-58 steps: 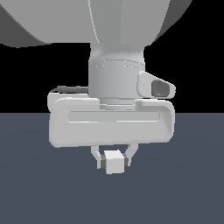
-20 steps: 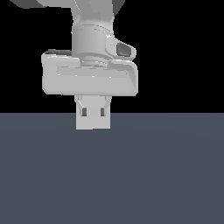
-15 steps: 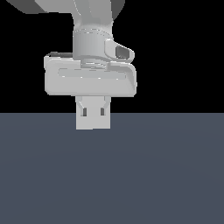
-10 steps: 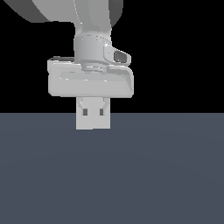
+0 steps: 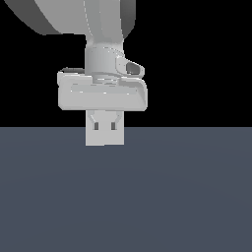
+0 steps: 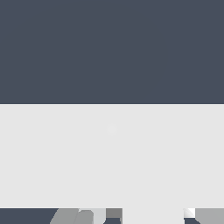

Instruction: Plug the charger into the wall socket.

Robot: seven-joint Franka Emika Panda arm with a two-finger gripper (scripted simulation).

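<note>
In the exterior view my gripper [image 5: 104, 123] hangs below the wide white hand and is shut on the charger [image 5: 104, 138]. The charger is a small white block between the two small grey marks of my finger pads, and it is held above the dark floor. My fingers show in front of the wall socket. In the wrist view the charger [image 6: 153, 216] shows at the frame's edge between grey fingers [image 6: 74, 216]. A broad white surface [image 6: 112, 157] fills the middle of that view. It may be the wall socket seen very close, but no dots show clearly. The wall socket shows in the exterior view as the larger white block behind my fingers.
A dark blue-grey floor [image 5: 187, 197] fills the lower half of the exterior view, under a black background. The robot's arm [image 5: 98, 24] rises to the top of that view.
Since 2.9 s ago the gripper has carried the charger up and farther from the camera. Over the last second hand and charger look slightly smaller, and the arm above has swung.
</note>
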